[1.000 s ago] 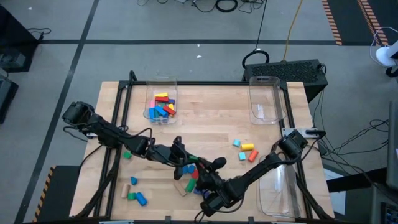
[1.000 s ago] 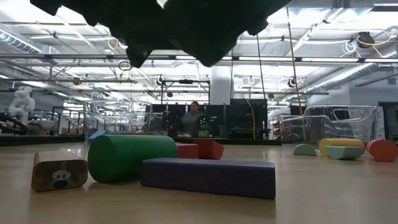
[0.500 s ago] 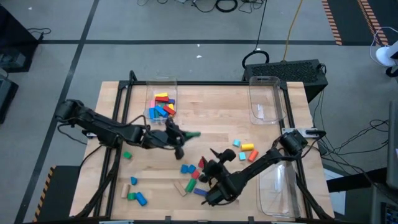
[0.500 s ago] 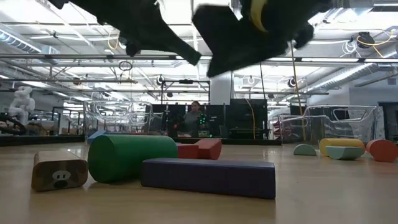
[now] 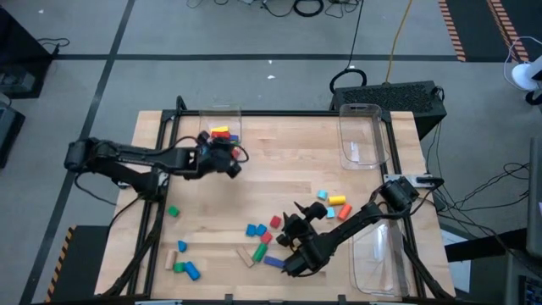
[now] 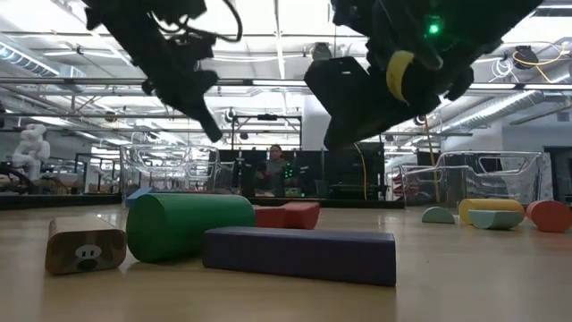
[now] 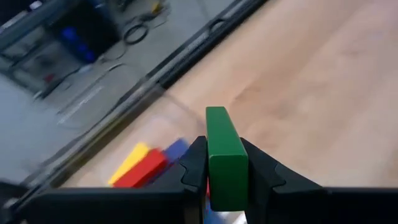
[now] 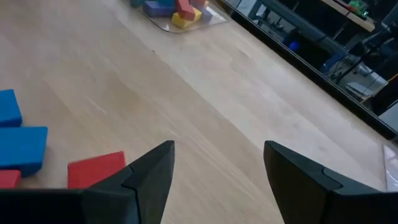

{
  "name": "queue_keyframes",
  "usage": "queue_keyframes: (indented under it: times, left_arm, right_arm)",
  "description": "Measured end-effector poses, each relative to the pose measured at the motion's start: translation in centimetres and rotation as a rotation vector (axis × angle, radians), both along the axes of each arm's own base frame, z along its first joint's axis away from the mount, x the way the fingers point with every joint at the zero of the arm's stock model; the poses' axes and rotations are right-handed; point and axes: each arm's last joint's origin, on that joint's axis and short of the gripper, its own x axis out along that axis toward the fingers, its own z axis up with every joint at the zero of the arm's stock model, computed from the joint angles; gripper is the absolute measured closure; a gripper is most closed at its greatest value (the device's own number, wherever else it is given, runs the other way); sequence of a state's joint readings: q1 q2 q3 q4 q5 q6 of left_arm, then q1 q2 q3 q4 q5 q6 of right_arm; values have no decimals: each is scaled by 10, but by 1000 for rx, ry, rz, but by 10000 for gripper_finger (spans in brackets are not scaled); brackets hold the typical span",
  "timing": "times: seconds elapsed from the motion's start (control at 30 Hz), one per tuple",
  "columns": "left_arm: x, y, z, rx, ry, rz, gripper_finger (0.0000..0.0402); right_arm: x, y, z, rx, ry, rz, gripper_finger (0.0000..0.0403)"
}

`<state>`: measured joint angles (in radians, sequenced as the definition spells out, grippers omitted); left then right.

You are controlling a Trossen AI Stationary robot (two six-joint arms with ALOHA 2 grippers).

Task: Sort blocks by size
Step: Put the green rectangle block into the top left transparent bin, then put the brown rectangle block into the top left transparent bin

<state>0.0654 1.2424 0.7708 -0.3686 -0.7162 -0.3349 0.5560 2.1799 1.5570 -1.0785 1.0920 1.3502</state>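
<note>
Green block (image 7: 225,158) between left jaws, seemingly over bin (image 5: 220,140).

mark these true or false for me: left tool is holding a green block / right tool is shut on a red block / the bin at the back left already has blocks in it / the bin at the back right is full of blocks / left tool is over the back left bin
1. The left tool holds a green block. True.
2. The right tool is shut on a red block. False: its fingers are spread and hold nothing; a red block lies on the table beyond them.
3. The back left bin already has blocks in it. True: yellow, red and blue ones show.
4. The back right bin is full of blocks. False: no blocks show in it.
5. The left tool is over the back left bin. True.
</note>
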Motion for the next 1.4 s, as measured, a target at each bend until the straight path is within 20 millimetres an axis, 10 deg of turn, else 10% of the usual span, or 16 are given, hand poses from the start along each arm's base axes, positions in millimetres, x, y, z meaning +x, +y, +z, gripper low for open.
queue_keyframes:
  times: [1.0,1.4]
  left_arm:
    - [-31,45,-40,-36,129,217,271]
    - [-27,-21,18,-17,-79,-188,270]
  right_arm:
    - [17,8,-4,23,11,122,172]
    - [34,3,-1,154,152,288,172]
